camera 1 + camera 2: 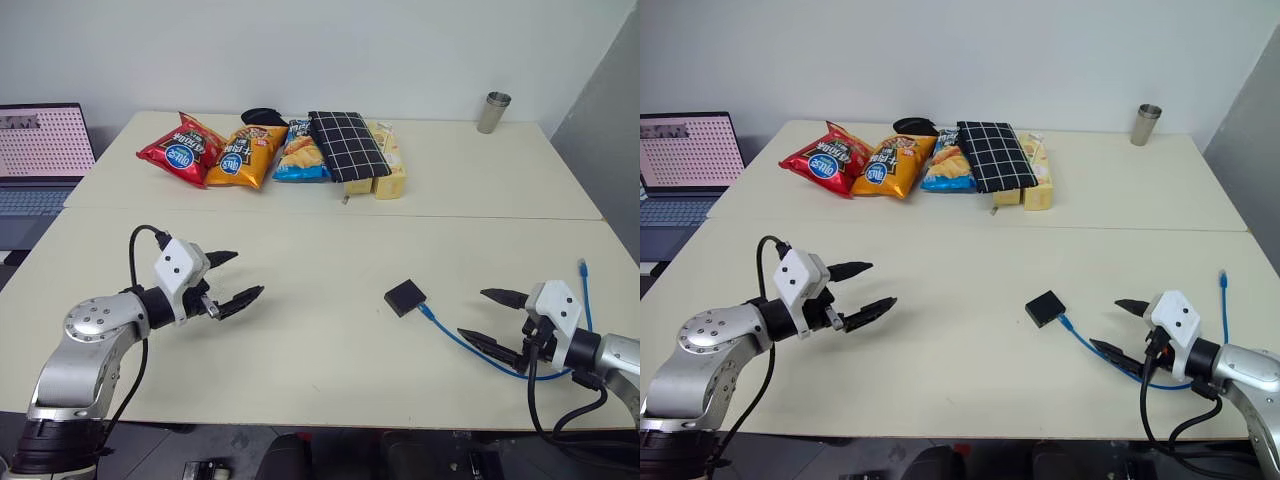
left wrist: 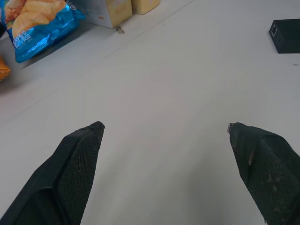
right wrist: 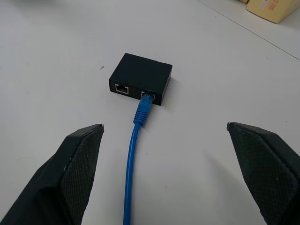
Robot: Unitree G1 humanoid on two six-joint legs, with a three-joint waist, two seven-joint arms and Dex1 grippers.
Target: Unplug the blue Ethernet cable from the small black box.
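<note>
While both claws stand wide and empty, you have nothing gripped yet. Right gripper (image 1: 500, 320): fingers spread, hovering over the table (image 1: 320, 250), near the small black box (image 1: 405, 297) and pointed at it. Left gripper (image 1: 235, 280): also spread, well apart from the box, on its far side.

Box lies flat well back from the table's front edge, between the two grippers. Blue Ethernet cable (image 3: 133, 159) is seated in one of two ports on the face toward the right gripper; the port beside it is empty. From the box the cord loops past the right gripper, its free plug lying beyond.

Advice: the box looks light, likely to slide. Pin it with the left gripper; close the right on the plug boot, not the cord. Pull straight out from the port. The latch tab may need pressing; I cannot tell where it sits.

Snack bags (image 1: 230, 155) lie well beyond the box, no obstacle.
</note>
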